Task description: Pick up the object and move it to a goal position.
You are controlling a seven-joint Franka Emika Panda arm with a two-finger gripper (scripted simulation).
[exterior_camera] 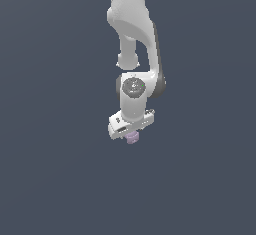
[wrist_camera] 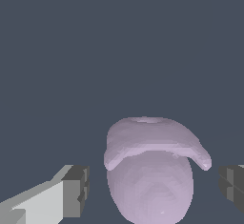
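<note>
Object sits between the spread jaws, untouched.

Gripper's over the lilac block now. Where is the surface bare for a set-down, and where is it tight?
The dark surface is bare on all sides of the arm in the exterior view. The only crowded spot is under the gripper: the lilac block sits between its fingers with a gap each side.
</note>
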